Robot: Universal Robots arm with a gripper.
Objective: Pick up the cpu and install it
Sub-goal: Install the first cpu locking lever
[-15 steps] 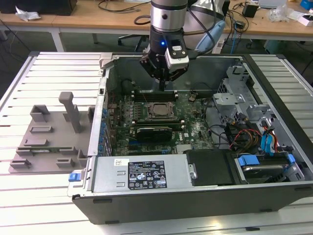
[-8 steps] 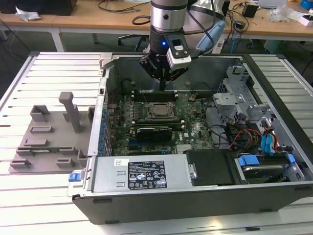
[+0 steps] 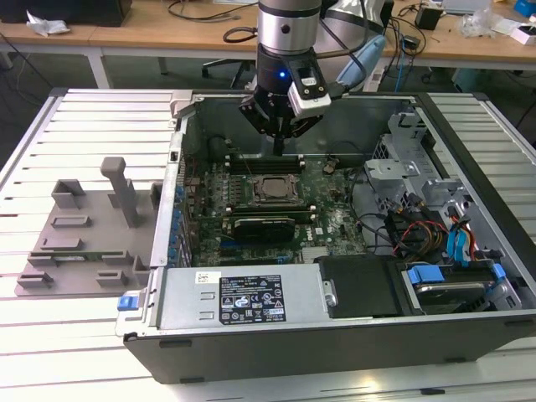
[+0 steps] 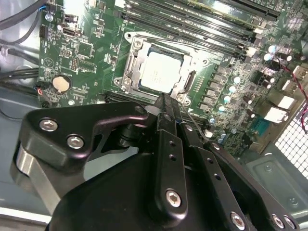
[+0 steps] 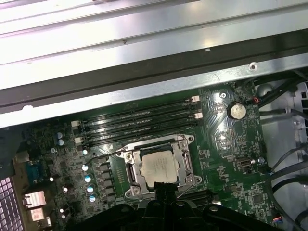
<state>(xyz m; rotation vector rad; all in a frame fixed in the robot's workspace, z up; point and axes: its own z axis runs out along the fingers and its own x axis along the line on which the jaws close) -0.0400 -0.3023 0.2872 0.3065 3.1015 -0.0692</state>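
The cpu (image 4: 161,72), a silver-grey square chip, lies flat inside the metal socket frame (image 4: 131,65) on the green motherboard (image 4: 86,53). It appears in the first wrist view too, cpu (image 5: 159,168), and in the exterior view as a small plate, cpu (image 3: 272,188). My gripper (image 3: 279,144) hangs inside the open computer case, above the board and just behind the socket. Its black fingers (image 4: 166,125) are pressed together, shut, with nothing between them. In the first wrist view the gripper (image 5: 161,192) tip sits at the socket's near edge.
The case walls (image 3: 176,193) surround the board. Memory slots (image 5: 139,122) run beside the socket. Cables and drive bays (image 3: 435,234) fill the exterior view's right side. A grey plastic fixture tray (image 3: 84,230) lies on the slatted table at the exterior view's left.
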